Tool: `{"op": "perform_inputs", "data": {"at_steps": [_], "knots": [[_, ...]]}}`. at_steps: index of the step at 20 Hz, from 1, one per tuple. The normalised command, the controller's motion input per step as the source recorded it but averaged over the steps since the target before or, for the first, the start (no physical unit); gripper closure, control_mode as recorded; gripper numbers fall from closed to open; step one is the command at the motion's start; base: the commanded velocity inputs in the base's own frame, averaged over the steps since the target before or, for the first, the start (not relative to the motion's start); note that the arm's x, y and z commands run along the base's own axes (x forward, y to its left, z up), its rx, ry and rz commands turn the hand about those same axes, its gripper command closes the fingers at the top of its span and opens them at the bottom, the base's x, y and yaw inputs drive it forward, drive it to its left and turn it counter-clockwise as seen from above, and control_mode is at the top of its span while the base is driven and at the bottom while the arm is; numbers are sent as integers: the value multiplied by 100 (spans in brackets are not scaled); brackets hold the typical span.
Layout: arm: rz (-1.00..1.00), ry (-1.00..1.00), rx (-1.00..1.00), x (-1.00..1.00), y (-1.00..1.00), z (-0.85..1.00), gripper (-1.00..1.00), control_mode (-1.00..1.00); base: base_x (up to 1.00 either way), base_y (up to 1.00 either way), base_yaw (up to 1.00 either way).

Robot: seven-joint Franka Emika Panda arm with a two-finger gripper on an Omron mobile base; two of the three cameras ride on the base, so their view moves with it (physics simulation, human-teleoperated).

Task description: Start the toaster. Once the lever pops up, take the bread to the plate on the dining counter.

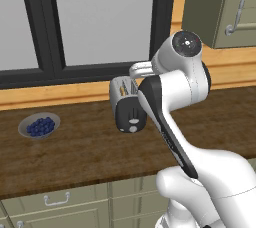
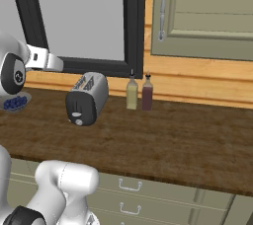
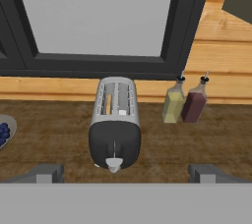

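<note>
Two glass bottles, one yellow (image 3: pixel 173 106) and one dark red (image 3: pixel 194 105), stand just right of the small silver toaster with black front (image 3: pixel 114 124) at centre on the brown wooden surface (image 3: pixel 197 144), the fingers (image 3: pixel 49 173) spread wide apart at the bottom edge, while the left base view has a grey bowl of blueberries (image 1: pixel 39 125) at far left.

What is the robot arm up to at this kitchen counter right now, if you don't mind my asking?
The arm hovers above the wooden counter, its hand aimed down at the silver toaster. The gripper has its jaws wide open and holds nothing. A slice of bread sits in one slot, and the lever has already been pressed. A bowl of blueberries and two bottles stand nearby.
</note>
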Motion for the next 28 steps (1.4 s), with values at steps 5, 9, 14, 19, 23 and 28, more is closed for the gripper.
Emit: {"op": "perform_inputs", "data": {"at_steps": [5,9,14,19,23,28], "knots": [[0,0,0,0,0,0,-100,-100,0,0,0],[0,0,0,0,0,0,-100,-100,0,0,0],[0,0,0,0,0,0,-100,-100,0,0,0],[0,0,0,0,0,0,-100,-100,0,0,0],[0,0,0,0,0,0,-100,-100,0,0,0],[0,0,0,0,0,0,-100,-100,0,0,0]]}}
